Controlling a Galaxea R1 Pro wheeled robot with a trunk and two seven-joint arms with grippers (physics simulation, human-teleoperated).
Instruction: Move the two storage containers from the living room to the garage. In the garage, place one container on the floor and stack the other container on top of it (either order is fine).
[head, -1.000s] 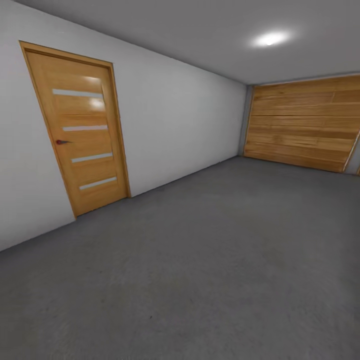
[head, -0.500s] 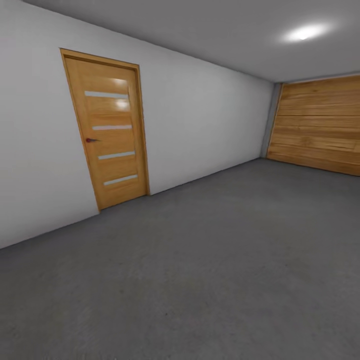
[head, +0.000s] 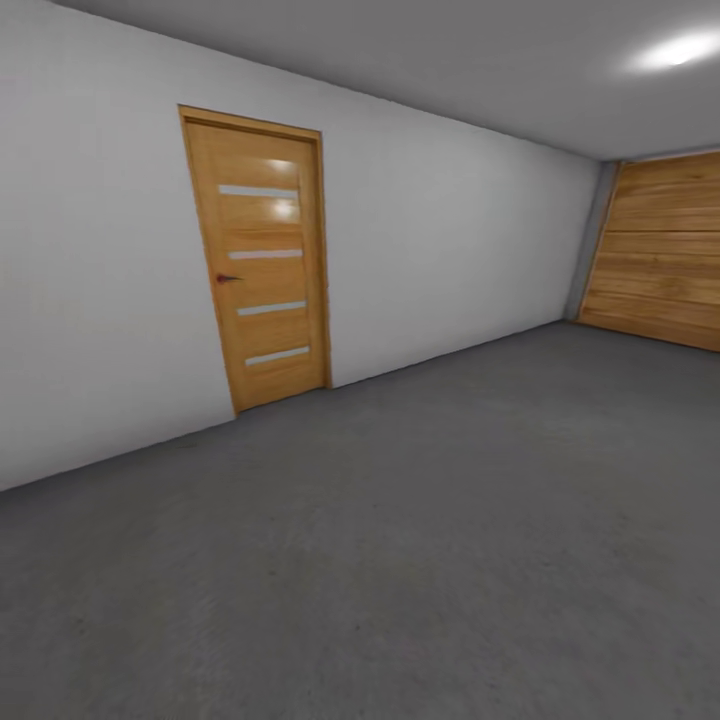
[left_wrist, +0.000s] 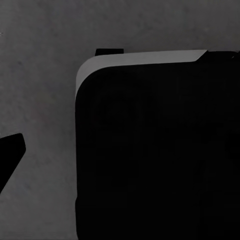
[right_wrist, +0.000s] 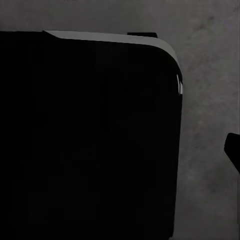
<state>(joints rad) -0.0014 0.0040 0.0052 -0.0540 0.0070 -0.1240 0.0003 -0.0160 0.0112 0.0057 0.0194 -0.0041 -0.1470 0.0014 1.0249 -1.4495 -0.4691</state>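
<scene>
Pale grey wall (head: 440, 250) on the left, with a closed wooden door (head: 262, 265) crossed by four pale horizontal strips. Rough dark grey concrete floor (head: 450, 530) below. Far right: wooden plank door (head: 665, 250), beneath a glowing ceiling light (head: 680, 50).

Both wrist views: a large black rounded robot body part (left_wrist: 155, 150) sits close under each camera. One dark fingertip (left_wrist: 10, 155) visible per view; jaw spacing unreadable.

The floor (head: 450, 520) is rough, matt dark grey concrete, finely speckled. The door (head: 262, 260) is warm orange-brown wood with a faint sheen and pale frosted strips, and the plank door (head: 665, 250) shows clear wood grain. The wall (head: 450, 240) is smooth, matt pale grey, and beneath each wrist camera sits the robot's base (left_wrist: 155, 150), black and matt with a pale rim.
</scene>
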